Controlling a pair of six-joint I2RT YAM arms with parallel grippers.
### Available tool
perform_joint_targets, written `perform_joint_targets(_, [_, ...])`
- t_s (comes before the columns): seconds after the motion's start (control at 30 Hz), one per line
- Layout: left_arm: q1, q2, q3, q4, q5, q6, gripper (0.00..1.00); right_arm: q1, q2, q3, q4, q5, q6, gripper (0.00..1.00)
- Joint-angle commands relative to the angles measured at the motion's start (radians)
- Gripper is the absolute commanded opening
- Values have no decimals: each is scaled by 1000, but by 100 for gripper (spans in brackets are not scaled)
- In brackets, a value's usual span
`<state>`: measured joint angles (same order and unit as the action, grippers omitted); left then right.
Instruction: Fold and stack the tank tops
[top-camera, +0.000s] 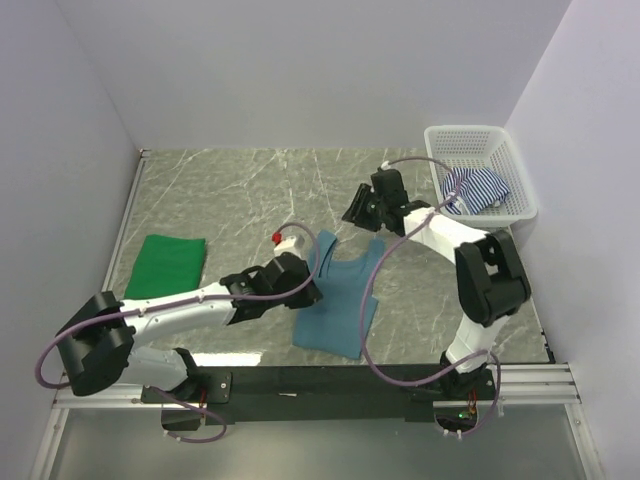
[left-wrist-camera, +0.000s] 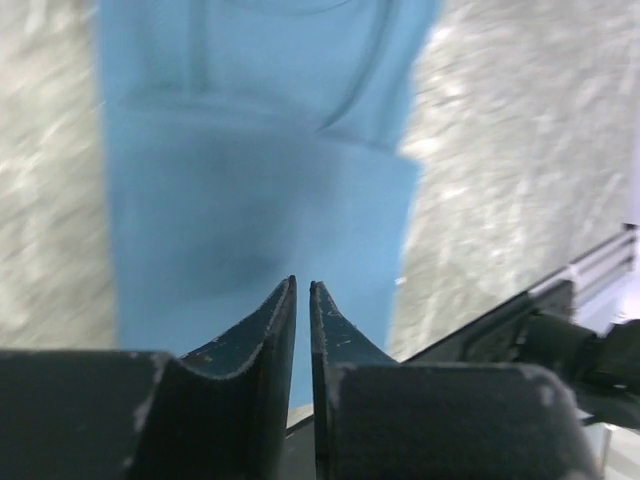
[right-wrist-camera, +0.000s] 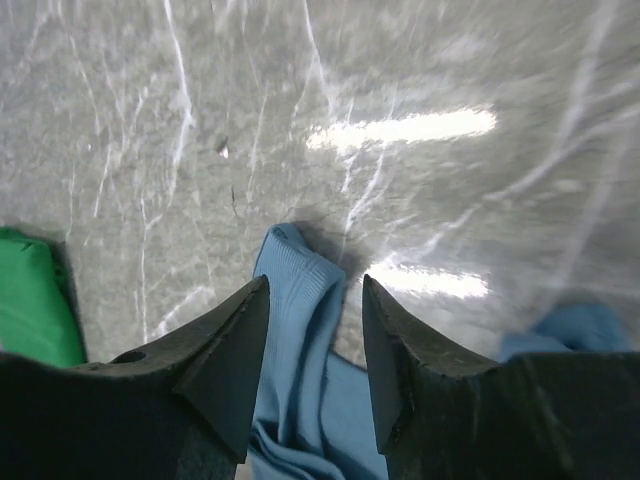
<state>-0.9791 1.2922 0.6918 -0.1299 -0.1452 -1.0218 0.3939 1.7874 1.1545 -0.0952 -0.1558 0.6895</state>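
The dusty teal-blue tank top (top-camera: 340, 300) lies spread on the marble table, straps pointing away from the arms. My left gripper (top-camera: 310, 294) hovers over its left side; in the left wrist view the fingers (left-wrist-camera: 302, 284) stand a narrow slit apart above the blue cloth (left-wrist-camera: 250, 170), with nothing between them. My right gripper (top-camera: 356, 214) is open above a strap; that strap end (right-wrist-camera: 300, 262) lies loose below the fingertips (right-wrist-camera: 315, 280). The bright green tank top (top-camera: 165, 265) lies folded at the left. The navy-and-white striped one (top-camera: 478, 187) is bunched in the basket.
A white mesh basket (top-camera: 520, 190) stands at the back right against the wall. Grey walls close in the table on three sides. A black rail (top-camera: 400, 385) with the arm bases runs along the near edge. The green top's edge (right-wrist-camera: 30, 300) shows in the right wrist view.
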Motion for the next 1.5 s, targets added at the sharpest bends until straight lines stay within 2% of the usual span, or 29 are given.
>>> perform_joint_targets(0.0, [-6, 54, 83, 21, 33, 63, 16, -9, -129, 40, -136, 154, -94, 49])
perform_joint_targets(0.07, [-6, 87, 97, 56, 62, 60, 15, -7, -160, 22, -184, 252, -125, 47])
perform_joint_targets(0.27, [-38, 150, 103, 110, 94, 43, 14, 11, -198, -50, -235, 355, -171, 41])
perform_joint_targets(0.7, [-196, 295, 143, 182, 88, -17, 13, 106, -60, 11, -342, 561, -200, 39])
perform_joint_targets(1.0, [-254, 358, 169, 194, 85, -34, 12, 138, 1, 51, -354, 613, -199, 40])
perform_joint_targets(1.47, [-271, 397, 149, 216, 91, -52, 11, 148, 61, 90, -331, 565, -211, 40])
